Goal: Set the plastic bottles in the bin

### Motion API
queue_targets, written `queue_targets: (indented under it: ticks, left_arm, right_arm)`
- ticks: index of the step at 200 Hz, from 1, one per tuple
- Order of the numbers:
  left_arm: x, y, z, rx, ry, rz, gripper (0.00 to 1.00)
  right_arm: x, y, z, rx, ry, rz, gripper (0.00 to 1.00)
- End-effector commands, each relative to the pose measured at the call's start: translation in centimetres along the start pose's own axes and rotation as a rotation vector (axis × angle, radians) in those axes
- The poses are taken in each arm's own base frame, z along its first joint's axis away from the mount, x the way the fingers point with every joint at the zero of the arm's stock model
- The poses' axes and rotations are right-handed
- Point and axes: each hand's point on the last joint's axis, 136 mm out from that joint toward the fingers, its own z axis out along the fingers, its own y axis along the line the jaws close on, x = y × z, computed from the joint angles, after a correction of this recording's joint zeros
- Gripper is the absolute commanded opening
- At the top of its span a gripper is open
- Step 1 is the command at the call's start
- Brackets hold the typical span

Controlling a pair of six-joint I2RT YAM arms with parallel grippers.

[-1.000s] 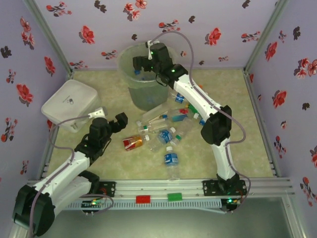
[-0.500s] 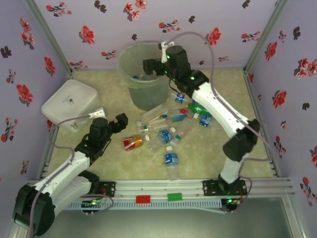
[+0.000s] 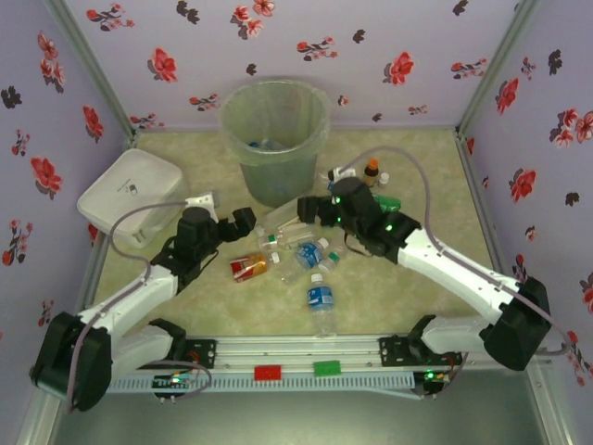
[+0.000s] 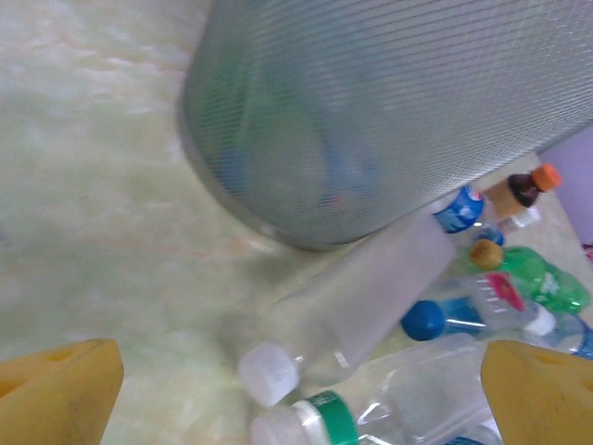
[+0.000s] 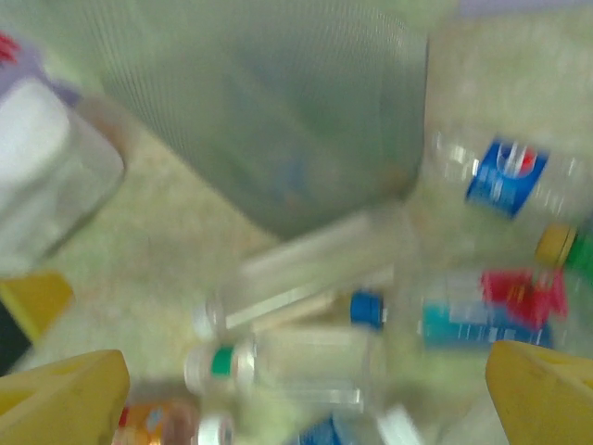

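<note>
Down from over the bin's rim came the right gripper (image 3: 309, 209), which hung high above the table (image 3: 435, 195) with its yellow-tipped jaws spread wide and nothing between them. Directly in front of it and beneath lay the small plastic bottles (image 3: 313, 252): clear ones with blue labels, some green, and one amber with a red label. The left gripper (image 3: 243, 221), likewise agape and empty, had edged up to the heap's left side. Just behind the heap stood the tall translucent grey-green round bin (image 3: 278, 176), with something blue showing inside.
</note>
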Motion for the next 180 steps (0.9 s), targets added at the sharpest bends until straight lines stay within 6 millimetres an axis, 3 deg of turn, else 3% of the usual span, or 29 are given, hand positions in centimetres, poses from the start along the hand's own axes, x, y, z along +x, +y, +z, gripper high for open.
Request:
queue_targets:
  ticks: [1,17,78,128,180]
  left_arm:
    - [-0.9,-3.3,0.5,0.114,0.019,0.049,1.00]
    - [-0.6,-3.3,1.0,0.108,0.038,0.038,1.00]
    - [-1.2,-3.4,2.3,0.085,0.036,-0.021,1.00]
    - [-1.9,-3.3,2.9,0.082,-0.005,-0.077,1.00]
    - [-1.6,-2.6,3.0,0.044,0.008,-0.044,1.00]
  right_arm:
    - [3.7,-0.2,-0.1,0.035,0.022,0.135,1.00]
    - [7.0,0.0,-0.2,0.055,0.077,0.151,1.00]
    - [15.9,-1.8,-1.5,0.247,0.248,0.093,1.00]
    - [21.1,-1.4,-0.9,0.313,0.372,0.044,1.00]
    - [24.7,-2.1,-0.1,0.354,0.457,0.059,0.99]
